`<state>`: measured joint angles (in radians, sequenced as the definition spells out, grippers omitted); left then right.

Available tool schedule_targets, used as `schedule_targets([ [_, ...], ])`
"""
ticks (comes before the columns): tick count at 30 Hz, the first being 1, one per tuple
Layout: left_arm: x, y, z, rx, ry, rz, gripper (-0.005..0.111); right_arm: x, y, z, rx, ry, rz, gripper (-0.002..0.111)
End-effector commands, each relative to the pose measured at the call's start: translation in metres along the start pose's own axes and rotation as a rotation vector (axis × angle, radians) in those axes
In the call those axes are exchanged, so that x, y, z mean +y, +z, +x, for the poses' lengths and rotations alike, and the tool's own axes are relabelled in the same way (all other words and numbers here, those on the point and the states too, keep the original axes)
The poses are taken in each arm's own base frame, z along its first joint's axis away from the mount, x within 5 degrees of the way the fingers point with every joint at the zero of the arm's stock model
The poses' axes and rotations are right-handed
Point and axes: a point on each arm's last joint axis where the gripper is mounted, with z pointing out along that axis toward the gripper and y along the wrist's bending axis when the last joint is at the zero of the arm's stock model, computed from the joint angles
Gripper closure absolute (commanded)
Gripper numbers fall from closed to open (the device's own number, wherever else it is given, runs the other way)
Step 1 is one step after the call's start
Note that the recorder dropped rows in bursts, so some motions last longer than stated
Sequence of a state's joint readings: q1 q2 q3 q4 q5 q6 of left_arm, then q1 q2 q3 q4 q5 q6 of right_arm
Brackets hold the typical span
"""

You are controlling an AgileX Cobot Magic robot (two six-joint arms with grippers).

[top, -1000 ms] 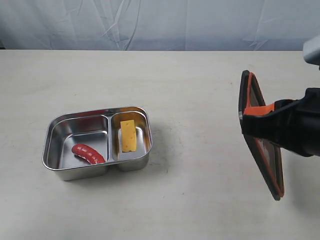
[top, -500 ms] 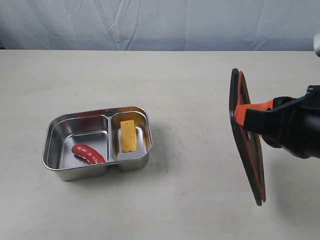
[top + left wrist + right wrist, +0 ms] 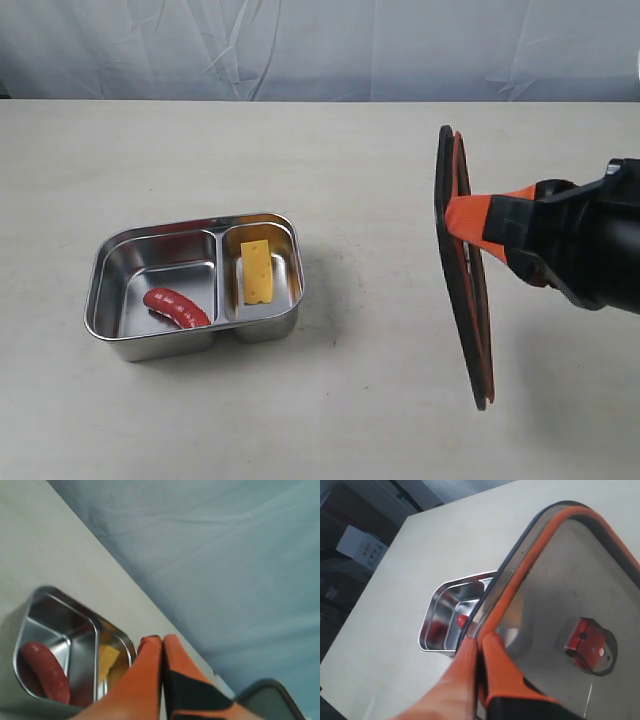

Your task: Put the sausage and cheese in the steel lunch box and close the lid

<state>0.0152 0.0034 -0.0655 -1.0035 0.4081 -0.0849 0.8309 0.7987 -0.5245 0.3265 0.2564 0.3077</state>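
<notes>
The steel lunch box [image 3: 118, 262] sits open at the left of the table. The red sausage [image 3: 176, 308] lies in its larger compartment and the yellow cheese [image 3: 257, 271] in the smaller one. At the right, my right gripper [image 3: 452, 215] is shut on the edge of the dark lid [image 3: 462, 300], which hangs almost edge-on above the table, well right of the box. The right wrist view shows the lid [image 3: 555, 605], its orange seal and the valve tab [image 3: 587, 642] beyond the gripper [image 3: 479, 639]. The left wrist view shows the box [image 3: 82, 622], sausage [image 3: 45, 667] and cheese [image 3: 107, 660] beyond my left gripper [image 3: 161, 641], shut and holding nothing.
A pale blue cloth backdrop [image 3: 320, 45] runs along the table's far edge. In the right wrist view, dark floor and a cardboard box [image 3: 362, 547] lie past the table's edge.
My right gripper has carried the lid leftward toward the box, and the lid has turned more edge-on. The box, sausage and cheese have not moved.
</notes>
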Motion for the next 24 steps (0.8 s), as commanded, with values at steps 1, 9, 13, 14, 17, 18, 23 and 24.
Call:
schedule_targets([
  [1,-0.019,-0.004,0.012,0.142,0.111,0.181,0.107,0.007,-0.004,-0.009,-0.049,0.012,-0.041,0.109],
  [9,-0.048,-0.016,0.018,0.122,0.435,0.541,0.107,0.023,-0.01,-0.025,-0.089,0.029,-0.109,0.109],
  [13,-0.051,-0.014,0.024,0.183,0.544,0.596,0.099,0.029,-0.013,-0.032,-0.108,0.061,-0.138,0.109],
  [14,-0.051,-0.013,0.024,0.182,0.584,0.601,0.095,0.03,-0.014,-0.033,-0.112,0.061,-0.142,0.109],
  [17,-0.057,-0.01,0.02,0.168,0.704,0.619,0.072,0.032,-0.015,-0.035,-0.121,0.079,-0.154,0.109],
  [18,-0.061,-0.01,0.019,0.167,0.724,0.627,0.066,0.032,-0.015,-0.036,-0.125,0.084,-0.156,0.109],
  [23,-0.084,0.002,0.005,0.217,0.774,0.652,0.06,0.035,-0.01,-0.042,-0.14,0.117,-0.161,0.109],
  [24,-0.085,0.006,0.002,0.24,0.82,0.634,0.06,0.039,-0.007,-0.043,-0.136,0.118,-0.173,0.109],
])
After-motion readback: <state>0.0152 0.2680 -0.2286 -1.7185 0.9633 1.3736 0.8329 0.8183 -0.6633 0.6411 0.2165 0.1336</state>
